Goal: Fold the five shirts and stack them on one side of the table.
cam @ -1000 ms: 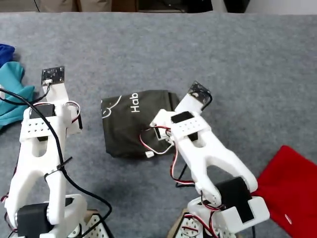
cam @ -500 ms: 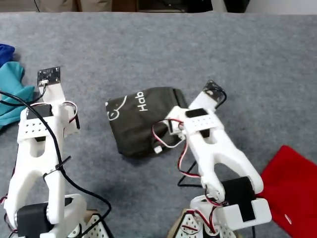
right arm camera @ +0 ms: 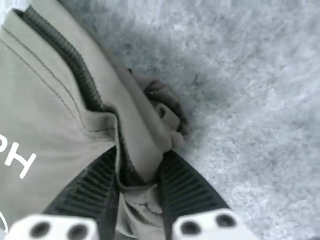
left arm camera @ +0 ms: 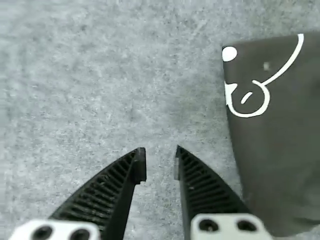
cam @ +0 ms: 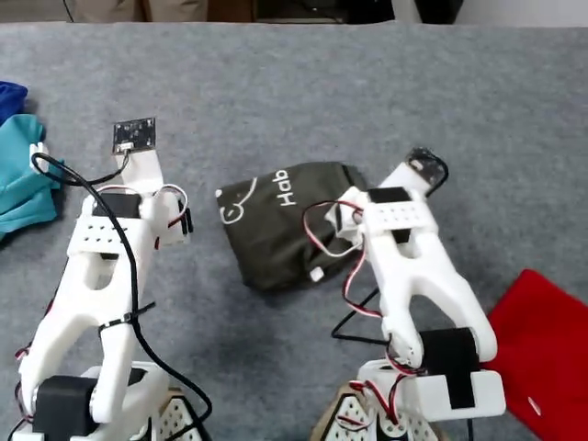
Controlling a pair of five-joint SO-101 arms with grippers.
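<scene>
A folded dark shirt (cam: 280, 225) with white print lies in the middle of the grey table cover. My right gripper (cam: 343, 220) is at its right edge. In the right wrist view the right gripper (right arm camera: 140, 165) is shut on a bunched fold of the dark shirt (right arm camera: 60, 110) near the ribbed collar. My left gripper (cam: 181, 223) hangs just left of the shirt. In the left wrist view the left gripper (left arm camera: 160, 161) is open by a narrow gap over bare cover, holding nothing, with the dark shirt (left arm camera: 275, 135) beside it.
A teal shirt (cam: 23, 184) and a blue shirt (cam: 9, 96) lie at the table's left edge. A red shirt (cam: 542, 344) lies at the front right. Bare grey cover (cam: 303, 92) stretches behind the dark shirt.
The right gripper has dragged the dark shirt to the right and turned it a little. The left arm has swung right, closer to the shirt's left edge.
</scene>
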